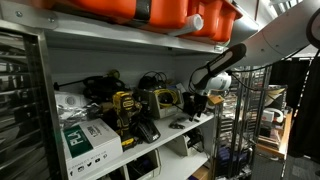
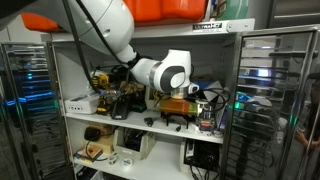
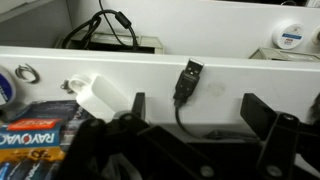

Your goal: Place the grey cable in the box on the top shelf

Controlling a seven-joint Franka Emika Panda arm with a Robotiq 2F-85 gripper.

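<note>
In the wrist view, a dark grey cable with a USB-type plug (image 3: 187, 80) lies on the white shelf, its cord running down between my fingers. My gripper (image 3: 197, 108) is open, with one finger on each side of the cable and neither touching it. In both exterior views the gripper (image 1: 205, 97) (image 2: 180, 104) reaches into the middle shelf among the tools. An orange box (image 1: 150, 12) (image 2: 185, 10) stands on the top shelf above the arm.
Yellow and black power tools (image 1: 125, 108) and white cartons (image 1: 85, 135) crowd the middle shelf. The wrist view shows a white adapter (image 3: 95, 96), a battery pack (image 3: 35, 138), a coiled black cable (image 3: 100, 30) and a tape roll (image 3: 290, 38). Open metal doors (image 2: 270, 90) stand beside the shelf.
</note>
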